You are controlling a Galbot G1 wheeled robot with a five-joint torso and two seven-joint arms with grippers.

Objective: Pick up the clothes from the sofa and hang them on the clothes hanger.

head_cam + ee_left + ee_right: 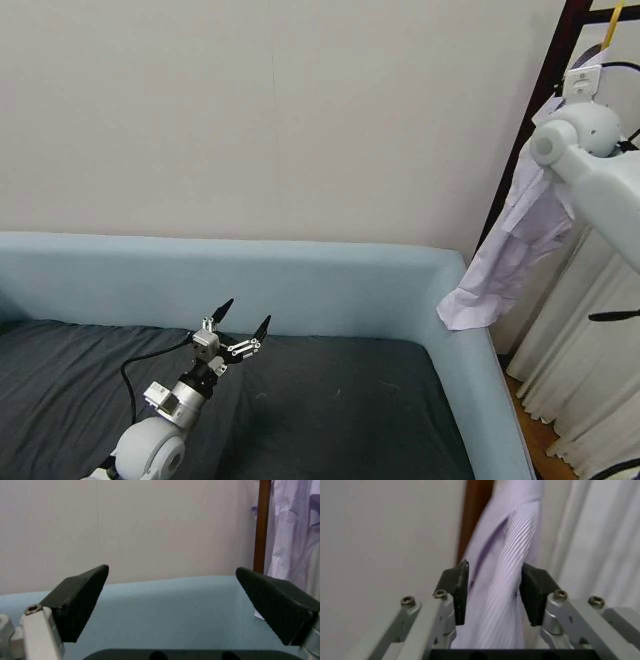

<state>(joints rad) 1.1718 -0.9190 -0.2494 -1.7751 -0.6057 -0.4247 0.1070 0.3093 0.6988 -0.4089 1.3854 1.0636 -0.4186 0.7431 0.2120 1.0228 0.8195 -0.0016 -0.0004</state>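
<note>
The lilac shirt (510, 250) is up off the sofa (300, 280), draped down beside the dark rack post (548, 75) at the right, its hem hanging just over the sofa's end corner. In the right wrist view the right gripper (494, 567) is opening to let go of a ribbed fold of that shirt (505, 555) between its two black pads, with the brown post (476, 513) just behind. From the head camera the right arm (600, 190) is raised high toward the rack, and its big round joint blocks the fingers themselves; the top of the shirt is hidden behind it too, so how the cloth sits on the rack can't be made out. A pale curtain (580, 330) hangs beyond.

Low down, the left gripper (247, 312) hovers over the dark seat cushion (330, 410), angled up toward the backrest, fingers spread wide and holding nothing. Its own camera shows the left gripper (171, 570) with the sofa back between the spread tips, and the post (262, 525) and shirt (295, 532) far off.
</note>
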